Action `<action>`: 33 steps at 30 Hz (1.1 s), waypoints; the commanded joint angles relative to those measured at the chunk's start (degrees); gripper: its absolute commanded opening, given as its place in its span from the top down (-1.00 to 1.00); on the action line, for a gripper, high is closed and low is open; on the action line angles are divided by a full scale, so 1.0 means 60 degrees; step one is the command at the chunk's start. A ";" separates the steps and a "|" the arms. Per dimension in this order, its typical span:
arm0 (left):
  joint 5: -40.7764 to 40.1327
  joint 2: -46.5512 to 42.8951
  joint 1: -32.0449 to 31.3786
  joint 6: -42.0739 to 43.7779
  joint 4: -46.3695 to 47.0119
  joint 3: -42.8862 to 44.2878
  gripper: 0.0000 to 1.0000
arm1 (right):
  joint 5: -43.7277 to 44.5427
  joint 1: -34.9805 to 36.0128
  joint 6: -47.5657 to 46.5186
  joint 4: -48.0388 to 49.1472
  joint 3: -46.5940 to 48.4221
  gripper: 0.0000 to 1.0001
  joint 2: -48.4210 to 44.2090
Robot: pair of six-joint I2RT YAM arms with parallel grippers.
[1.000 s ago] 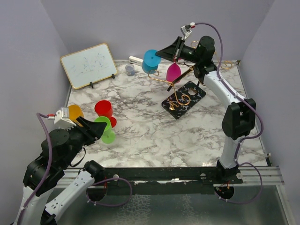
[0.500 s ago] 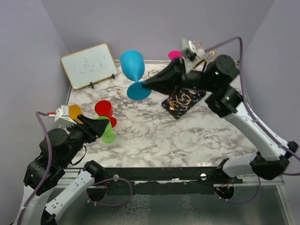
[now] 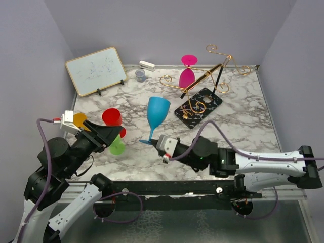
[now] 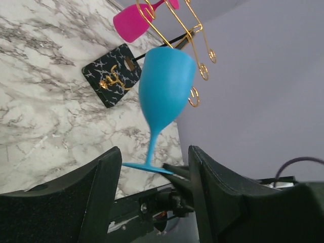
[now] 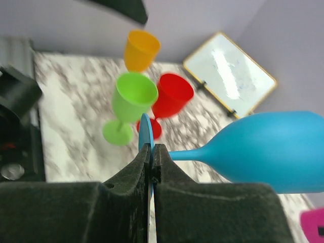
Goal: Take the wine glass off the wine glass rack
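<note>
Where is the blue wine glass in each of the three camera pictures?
Top external: the blue wine glass is at the centre, bowl up, its foot pinched by the right gripper.
Left wrist: centre of the picture, bowl up.
Right wrist: right side, lying sideways in the picture, its foot edge-on in the grip.
Shared landmark: the pink glass, at top centre, top edge and bottom right corner.
</note>
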 commanded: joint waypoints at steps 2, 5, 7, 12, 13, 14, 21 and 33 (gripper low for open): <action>0.0978 -0.0338 0.0022 -0.1103 0.0139 -0.0122 -0.17 | 0.4261 0.1190 -0.3665 0.4703 -0.1838 0.98 0.0154; 0.1196 -0.0444 0.0026 -0.1406 -0.0216 -0.0239 -0.17 | 0.4807 0.1565 -0.4970 0.6511 -0.2351 0.97 0.0655; 0.1374 -0.0547 0.0035 -0.1607 -0.0278 -0.0410 -0.17 | 0.4998 0.1852 -0.5987 0.8043 -0.2734 0.98 0.1067; 0.2060 -0.0634 0.0050 -0.1939 0.0172 -0.1071 -0.17 | 0.4873 0.2318 -0.8137 1.0975 -0.3129 0.98 0.2387; 0.2131 -0.0611 0.0050 -0.1971 0.0250 -0.1172 -0.17 | 0.4760 0.2404 -0.8363 1.1341 -0.3127 0.98 0.2704; 0.2168 -0.0593 0.0049 -0.2015 0.0342 -0.1232 -0.17 | 0.4690 0.2475 -0.8580 1.1584 -0.3101 0.98 0.2911; 0.2487 -0.0559 0.0054 -0.2230 0.1061 -0.1703 -0.17 | 0.4322 0.2730 -0.8705 1.1787 -0.2830 0.98 0.3358; 0.3194 -0.0492 0.0053 -0.2677 0.2281 -0.2467 -0.17 | 0.4102 0.2804 -0.8458 1.1302 -0.2627 0.98 0.3403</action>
